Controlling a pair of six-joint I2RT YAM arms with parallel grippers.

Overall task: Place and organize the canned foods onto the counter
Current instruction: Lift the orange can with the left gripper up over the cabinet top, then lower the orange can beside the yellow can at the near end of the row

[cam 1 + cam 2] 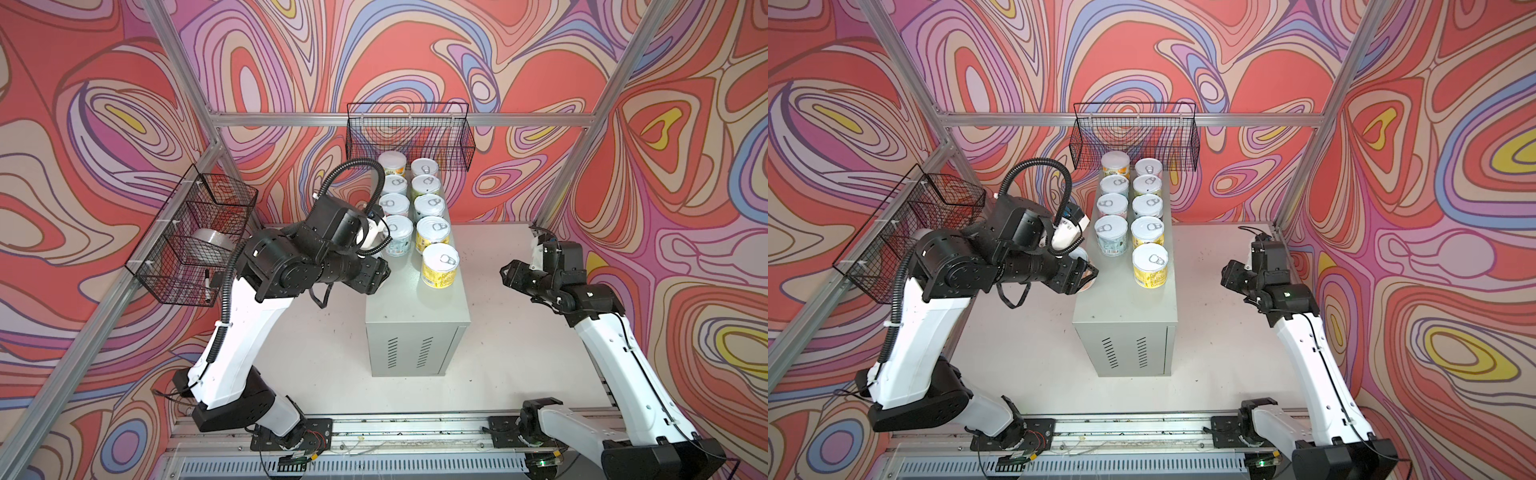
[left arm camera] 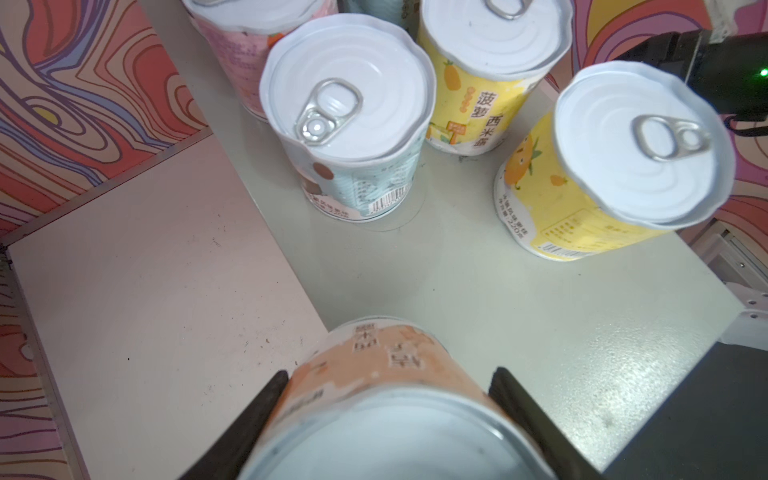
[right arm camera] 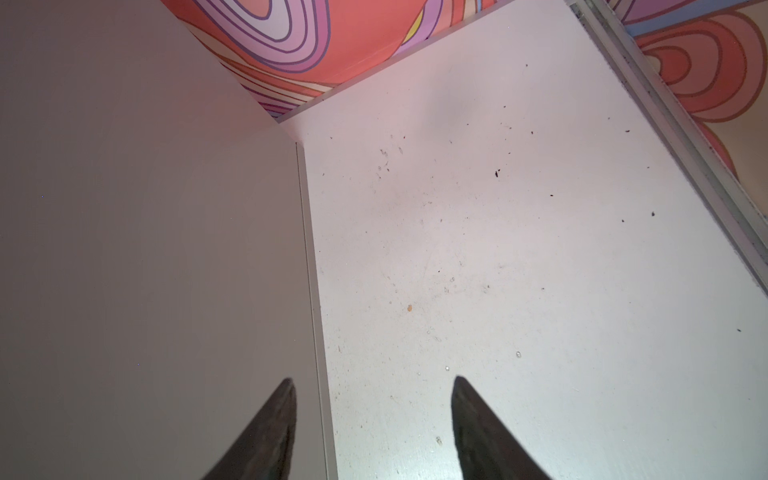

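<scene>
Clamping an orange can by its sides, the L gripper holds it roughly upright at the counter's left edge, approx. in line w/ the left row. In the left wrist view part of the can overhangs that edge. Whether its base touches the top, can't tell. Just beyond it the pale-blue can fronts the left row, and the yellow can fronts the right row. Nine cans stand on the counter in both top views: four along the left edge, five along the right, running fwd from the back edge. R gripper: jaws apart, nothing between them, low beside the counter's right side over the table. Judgement: nearly done, 9 of 10 placed. What's left is to set this one down as fifth in the left row, beside the yellow can, then let go.
</scene>
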